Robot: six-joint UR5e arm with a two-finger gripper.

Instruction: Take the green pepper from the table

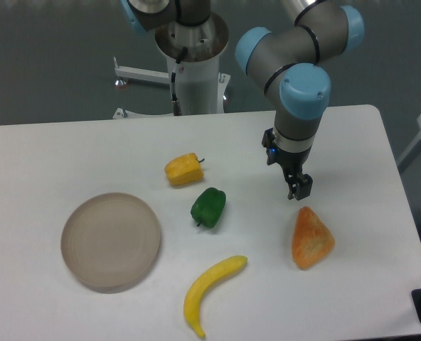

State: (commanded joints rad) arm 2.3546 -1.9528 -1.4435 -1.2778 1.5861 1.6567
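The green pepper [208, 207] lies on the white table [68, 149] near its middle, glossy and dark green, with its short stem toward the front left. My gripper [299, 190] hangs well to the right of it, above the table and just behind an orange wedge-shaped item. It holds nothing. Its fingers are open.
A yellow-orange pepper [184, 170] lies just behind the green one. A banana [210, 291] lies in front of it. An orange wedge-shaped item [311, 238] sits at the right. A round grey-beige plate [111, 240] is at the left. The robot base [193, 64] stands behind.
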